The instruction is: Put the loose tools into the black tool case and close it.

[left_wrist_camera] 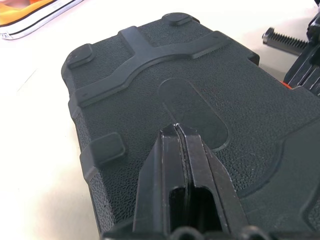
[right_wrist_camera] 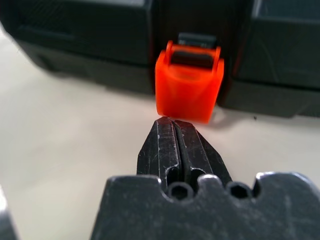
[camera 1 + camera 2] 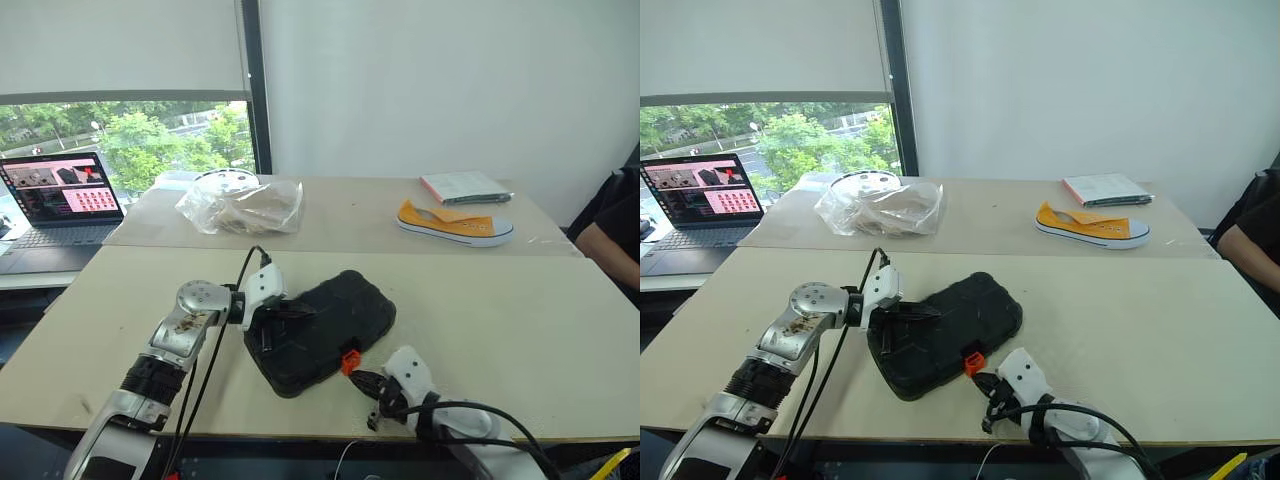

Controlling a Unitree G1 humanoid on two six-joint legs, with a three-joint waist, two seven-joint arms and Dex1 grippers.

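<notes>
Both claws shut, empty: left claw (image 1: 177, 131) atop black tool case (image 3: 325, 325); right claw (image 2: 172, 125) near orange latch (image 2: 189, 90).

Item count:
- Case (image 3: 325, 330): one, with one orange latch (image 2: 189, 87).
- Hands: two, left hand (image 3: 283, 312) and right hand (image 3: 364, 380).
- Surfaces: two, near surface (image 3: 500, 330) and far surface (image 3: 350, 215).
- Shoe (image 3: 455, 224): one.
- Laptop (image 3: 62, 200): one.
- Plastic bag (image 3: 240, 207): one.
- Booklet (image 3: 463, 186): one.

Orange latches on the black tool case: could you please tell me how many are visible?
1. The orange latch sits midway along the black tool case's front edge, just ahead of the right gripper. Other sides of the case are hidden.
</notes>
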